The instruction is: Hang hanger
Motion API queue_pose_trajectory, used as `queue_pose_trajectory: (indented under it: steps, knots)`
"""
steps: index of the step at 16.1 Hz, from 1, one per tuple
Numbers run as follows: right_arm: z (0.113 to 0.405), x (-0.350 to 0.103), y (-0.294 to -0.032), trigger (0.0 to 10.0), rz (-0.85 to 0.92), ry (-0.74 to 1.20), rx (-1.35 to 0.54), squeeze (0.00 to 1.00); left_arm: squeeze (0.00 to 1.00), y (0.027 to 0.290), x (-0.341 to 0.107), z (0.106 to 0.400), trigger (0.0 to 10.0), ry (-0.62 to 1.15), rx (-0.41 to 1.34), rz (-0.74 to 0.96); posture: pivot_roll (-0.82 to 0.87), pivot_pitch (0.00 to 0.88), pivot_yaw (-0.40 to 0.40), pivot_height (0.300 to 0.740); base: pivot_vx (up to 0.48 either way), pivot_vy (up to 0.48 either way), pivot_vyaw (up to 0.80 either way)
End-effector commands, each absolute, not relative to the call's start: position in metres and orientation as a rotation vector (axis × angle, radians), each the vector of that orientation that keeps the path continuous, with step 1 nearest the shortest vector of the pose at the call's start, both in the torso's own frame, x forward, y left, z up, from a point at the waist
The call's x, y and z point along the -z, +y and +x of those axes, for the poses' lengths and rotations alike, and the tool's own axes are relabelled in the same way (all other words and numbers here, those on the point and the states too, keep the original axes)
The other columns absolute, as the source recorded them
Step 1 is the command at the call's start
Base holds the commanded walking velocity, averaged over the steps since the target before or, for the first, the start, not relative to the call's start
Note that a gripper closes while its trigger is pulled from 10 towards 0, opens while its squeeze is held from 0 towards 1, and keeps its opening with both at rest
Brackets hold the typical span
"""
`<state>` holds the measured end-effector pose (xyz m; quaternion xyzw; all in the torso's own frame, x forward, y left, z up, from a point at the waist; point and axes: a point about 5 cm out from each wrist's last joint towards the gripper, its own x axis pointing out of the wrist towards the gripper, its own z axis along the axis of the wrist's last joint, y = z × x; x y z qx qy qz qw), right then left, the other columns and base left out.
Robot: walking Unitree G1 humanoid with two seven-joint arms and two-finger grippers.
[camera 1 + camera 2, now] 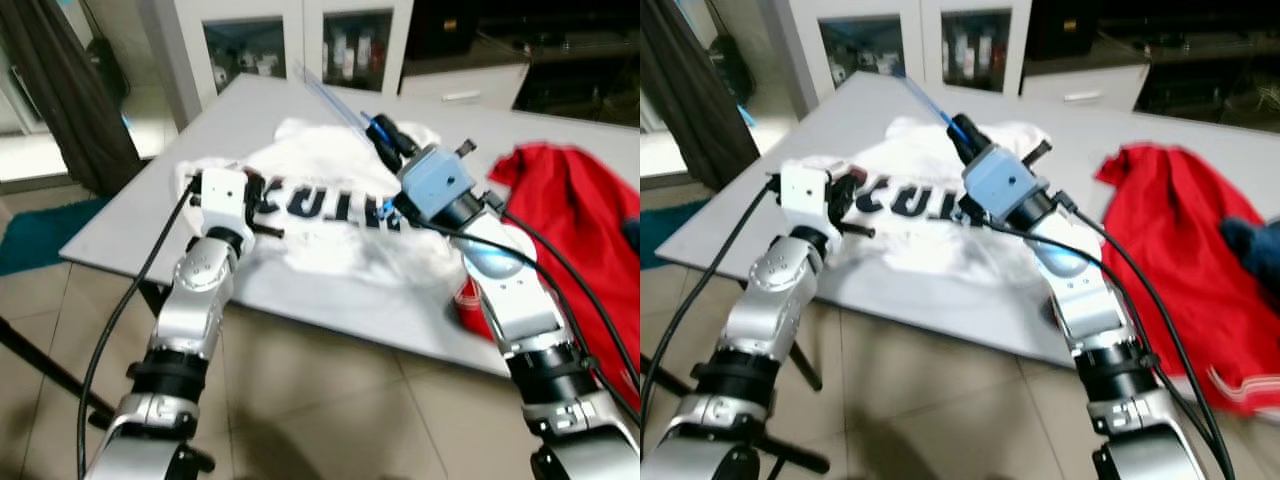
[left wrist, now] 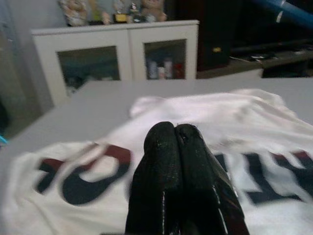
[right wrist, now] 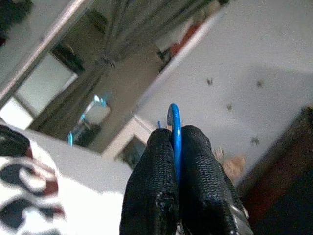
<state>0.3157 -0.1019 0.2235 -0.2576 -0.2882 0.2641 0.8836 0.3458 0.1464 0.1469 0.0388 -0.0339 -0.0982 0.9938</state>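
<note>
A thin blue hanger (image 1: 335, 100) is held in the air above the grey table (image 1: 150, 200), slanting up and away from my right gripper (image 1: 385, 135). That gripper is shut on it; the right wrist view has the blue hanger (image 3: 173, 115) pinched between the black fingertips (image 3: 159, 147). A white T-shirt (image 1: 320, 230) with dark lettering lies spread on the table under both arms. My left gripper (image 1: 262, 205) is shut with nothing in it, low over the shirt's left part. In the left wrist view its fingers (image 2: 161, 147) are pressed together above the white T-shirt (image 2: 234, 127).
A red garment (image 1: 575, 220) lies on the table's right side, partly hanging over the edge. A white cabinet (image 1: 300, 40) with glass doors stands behind the table. A dark curtain (image 1: 60, 90) and a teal mat (image 1: 40, 235) are at the left, with tiled floor (image 1: 330, 400) in front.
</note>
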Motion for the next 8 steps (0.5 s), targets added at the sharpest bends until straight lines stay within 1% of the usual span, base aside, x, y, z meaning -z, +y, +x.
queue_pose_trajectory:
  steps: [1, 6, 8]
  knots:
    - [0.3142, -0.2265, -0.0941, 10.0, -0.533, -0.62, -0.577, 0.0, 0.0, 0.1582, -0.1504, 0.3464, 10.0, -0.074, 0.162, 0.096, 0.0, 0.0, 0.021, 0.74, 0.337, 0.0, 0.0]
    - [0.3142, -0.2262, -0.094, 10.0, -0.536, -0.622, -0.579, 0.0, 0.0, 0.1571, -0.1506, 0.3453, 10.0, -0.08, 0.173, 0.089, 0.0, 0.0, 0.022, 0.74, 0.0, 0.0, 0.0]
    - [0.3137, -0.2258, -0.0939, 10.0, -0.535, -0.621, -0.579, 0.0, 0.0, 0.1552, -0.1496, 0.3445, 10.0, -0.071, 0.204, 0.107, 0.0, 0.0, 0.025, 0.74, 0.0, 0.0, 0.0]
